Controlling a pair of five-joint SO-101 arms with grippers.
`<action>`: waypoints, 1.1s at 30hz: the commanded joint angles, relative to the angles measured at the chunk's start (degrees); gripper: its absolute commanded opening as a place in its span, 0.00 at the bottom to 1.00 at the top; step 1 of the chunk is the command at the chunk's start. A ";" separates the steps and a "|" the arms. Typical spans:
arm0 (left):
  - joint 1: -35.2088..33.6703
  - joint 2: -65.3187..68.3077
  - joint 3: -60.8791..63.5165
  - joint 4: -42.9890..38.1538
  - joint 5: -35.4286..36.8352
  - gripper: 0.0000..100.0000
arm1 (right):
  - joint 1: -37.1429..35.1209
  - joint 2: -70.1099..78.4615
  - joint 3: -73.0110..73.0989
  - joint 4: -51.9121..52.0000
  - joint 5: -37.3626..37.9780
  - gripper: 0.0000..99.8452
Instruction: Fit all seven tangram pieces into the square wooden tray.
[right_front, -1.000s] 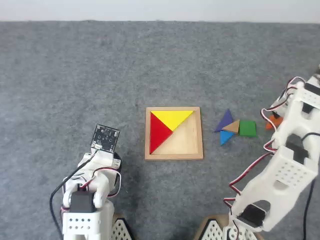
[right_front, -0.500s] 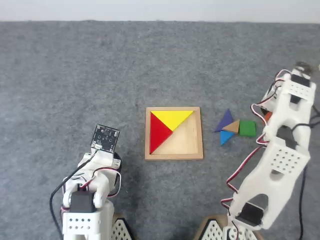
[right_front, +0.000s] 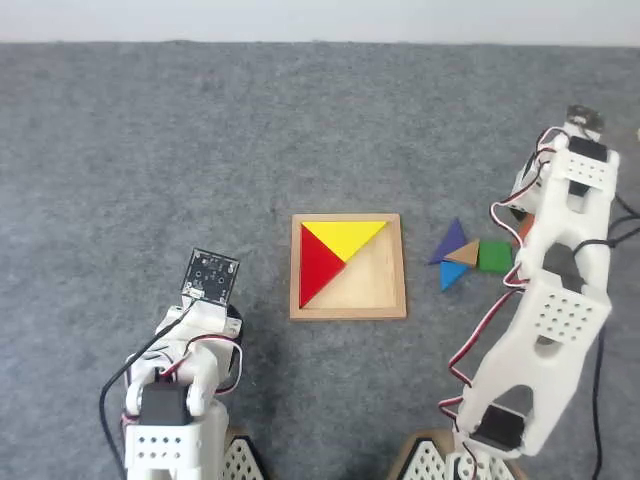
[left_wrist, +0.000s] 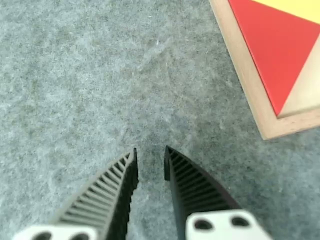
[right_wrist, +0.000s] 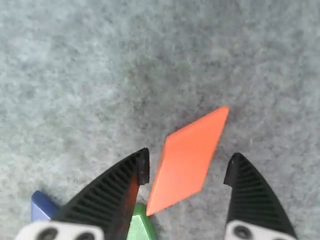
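High view shows the right arm (right_front: 556, 262) stretched farther out over the table (right_front: 150, 140) than a second ago: its wrist has swung from the right edge up and inward, so it now covers most of the orange piece that lay in plain sight beside the green square (right_front: 494, 257). Right wrist view gives the result: the right claw (right_wrist: 188, 167) is spread wide and empty, one jaw on each side of the orange parallelogram (right_wrist: 192, 150), which lies flat on the grey felt and touches neither jaw as far as I can tell. That reads as an approach nearly lined up, with the grasp itself not yet made; the jaws probably need to come lower and square up to the slanted sides before closing. Nothing else has shifted. The tray (right_front: 348, 316) sits mid-table holding the yellow triangle (right_front: 345, 238) and the red triangle (right_front: 318, 265), so two of seven are seated. The purple triangle (right_front: 452, 240), tan triangle (right_front: 465, 253), blue triangle (right_front: 451, 274) and green square cluster just right of the tray, waiting. The left arm has stayed parked, its left claw (left_wrist: 150, 160) all but closed on nothing, hovering over felt near the tray's corner.
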 joint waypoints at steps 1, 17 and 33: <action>-0.09 -1.23 -0.66 0.18 -0.62 0.09 | -0.66 1.10 -2.90 0.57 0.79 0.25; -0.09 -1.23 -0.66 0.18 -0.62 0.09 | -0.66 3.91 -3.16 2.51 1.14 0.09; -0.09 -1.23 -0.66 0.18 -0.62 0.09 | -10.15 -10.07 -4.22 15.25 -0.18 0.01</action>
